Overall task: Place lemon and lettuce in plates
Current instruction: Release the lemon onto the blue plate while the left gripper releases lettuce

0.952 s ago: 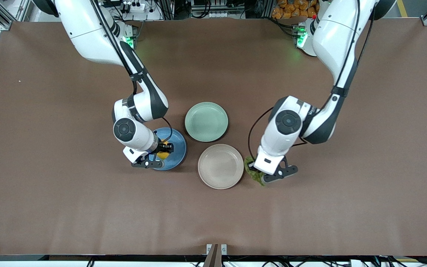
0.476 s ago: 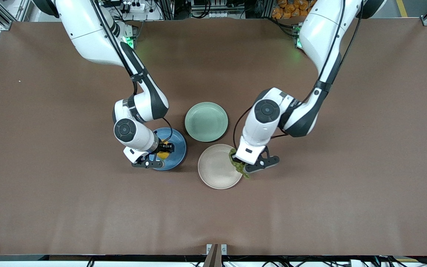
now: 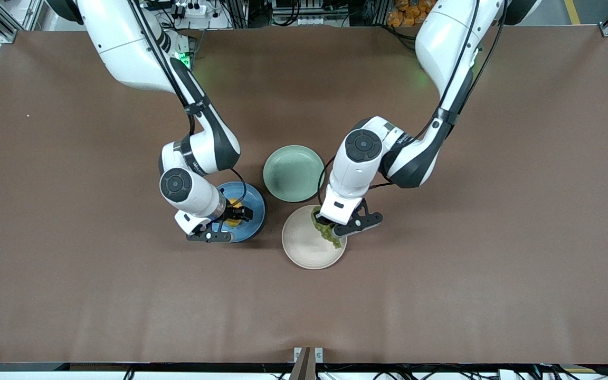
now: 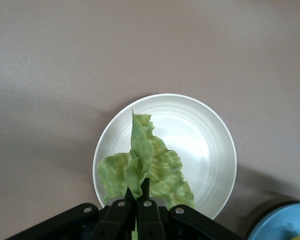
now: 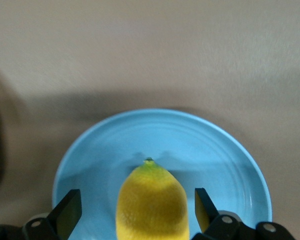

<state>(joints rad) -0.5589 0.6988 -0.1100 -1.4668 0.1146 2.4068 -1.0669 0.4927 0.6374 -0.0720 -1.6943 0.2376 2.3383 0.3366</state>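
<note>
Left gripper (image 3: 330, 228), clamped on ruffled green lettuce leaf (image 4: 142, 165), has swung over the beige round plate (image 3: 304, 253). Right gripper (image 3: 230, 217) spread apart; small yellow lemon (image 5: 151, 204) freed on the blue round plate (image 5: 225, 165). Only the lettuce drop remains.

Lemon (image 5: 150, 205) on blue plate (image 5: 225, 160), between parted hand (image 5: 137, 215) fingers (image 5: 70, 212).

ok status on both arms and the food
Left end effector shut on lettuce, over beige plate. Right end effector open around lemon on blue plate. Nothing blocking.
</note>
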